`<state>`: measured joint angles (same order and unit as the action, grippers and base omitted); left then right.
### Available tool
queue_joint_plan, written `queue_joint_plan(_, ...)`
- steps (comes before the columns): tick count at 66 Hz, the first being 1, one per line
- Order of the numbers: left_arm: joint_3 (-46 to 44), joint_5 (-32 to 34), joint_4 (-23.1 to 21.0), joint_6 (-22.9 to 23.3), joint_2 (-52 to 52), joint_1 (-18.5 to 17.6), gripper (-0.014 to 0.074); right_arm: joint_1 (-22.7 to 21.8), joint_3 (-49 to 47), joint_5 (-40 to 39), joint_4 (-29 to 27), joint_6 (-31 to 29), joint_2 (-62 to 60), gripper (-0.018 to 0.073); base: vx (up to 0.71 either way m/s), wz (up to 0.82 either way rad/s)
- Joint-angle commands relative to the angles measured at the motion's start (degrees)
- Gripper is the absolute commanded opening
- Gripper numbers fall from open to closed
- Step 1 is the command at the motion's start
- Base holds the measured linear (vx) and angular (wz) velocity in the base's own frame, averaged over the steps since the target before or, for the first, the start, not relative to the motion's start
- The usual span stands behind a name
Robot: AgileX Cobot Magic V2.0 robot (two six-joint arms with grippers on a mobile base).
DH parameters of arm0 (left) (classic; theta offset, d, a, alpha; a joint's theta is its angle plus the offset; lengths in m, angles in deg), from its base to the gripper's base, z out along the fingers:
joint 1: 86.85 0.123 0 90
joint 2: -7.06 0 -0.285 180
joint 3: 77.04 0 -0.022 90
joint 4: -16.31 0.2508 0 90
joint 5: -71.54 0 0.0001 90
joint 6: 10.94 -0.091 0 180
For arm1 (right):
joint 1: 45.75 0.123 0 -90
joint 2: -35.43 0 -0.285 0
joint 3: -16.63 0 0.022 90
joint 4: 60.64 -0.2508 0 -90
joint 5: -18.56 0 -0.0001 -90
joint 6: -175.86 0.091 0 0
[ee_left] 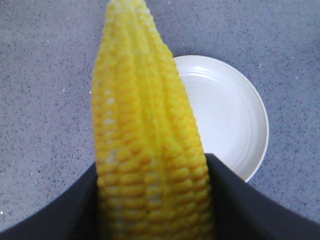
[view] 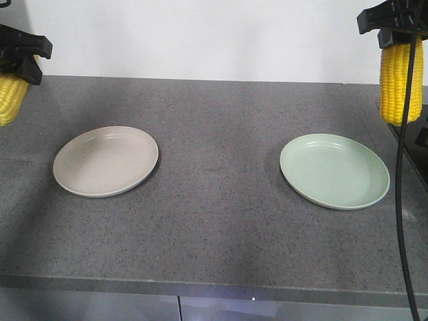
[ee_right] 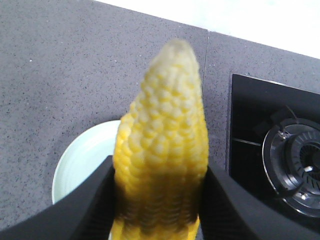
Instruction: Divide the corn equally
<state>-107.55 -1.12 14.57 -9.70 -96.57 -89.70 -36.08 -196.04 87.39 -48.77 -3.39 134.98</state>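
Note:
Each arm holds one yellow corn cob in the air. My left gripper (view: 17,63) is shut on a corn cob (view: 11,97) at the far left, hanging tip down, left of the beige plate (view: 105,160). In the left wrist view this corn (ee_left: 145,135) fills the middle between the black fingers (ee_left: 250,205), with the plate (ee_left: 235,120) behind it. My right gripper (view: 396,32) is shut on a second corn cob (view: 401,80) at the upper right, beyond the green plate (view: 334,170). The right wrist view shows that corn (ee_right: 165,150) over the green plate (ee_right: 80,165).
The plates lie on a grey speckled counter (view: 214,221) with a white wall behind. A black gas hob (ee_right: 275,145) sits to the right of the green plate, and a black cable (view: 400,200) hangs along the right edge.

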Motion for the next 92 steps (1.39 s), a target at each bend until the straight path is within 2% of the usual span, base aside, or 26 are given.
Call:
queue_joint_plan(1,-1.35,1.41,-0.43,-0.05,2.92,-0.05,0.0165,-0.26,-1.72,-3.21,1.12,0.08,-2.25,0.0187,0.09,0.01)
queue_joint_plan(92,-1.35,1.41,-0.43,-0.05,2.92,-0.05,0.0165,-0.26,-1.72,-3.21,1.12,0.08,-2.25,0.0187,0.06,-0.01)
